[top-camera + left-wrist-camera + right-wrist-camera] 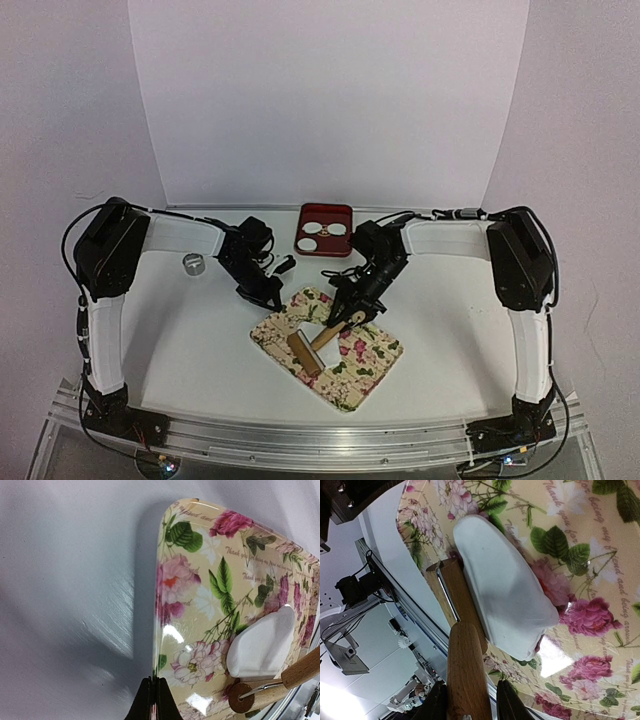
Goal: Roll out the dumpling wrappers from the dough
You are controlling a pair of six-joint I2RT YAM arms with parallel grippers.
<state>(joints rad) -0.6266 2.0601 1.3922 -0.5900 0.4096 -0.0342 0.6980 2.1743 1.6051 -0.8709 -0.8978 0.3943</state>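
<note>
Faint cursive script is printed across the floral mat (190,595), between the roses and leaves. In the left wrist view one line starts with "Thank you"; the words after it are too small to read. The right wrist view shows the same script, much of it legible.

Floral mat (362,368) below both grippers, its edge between the tips of the left gripper (272,299), wooden rolling pin (304,352) on it with its handle in the right gripper (345,316), red tray (325,207) beyond and between them, small metal ring (193,262) left of the left gripper, white table (190,350), white backdrop (330,100).
</note>
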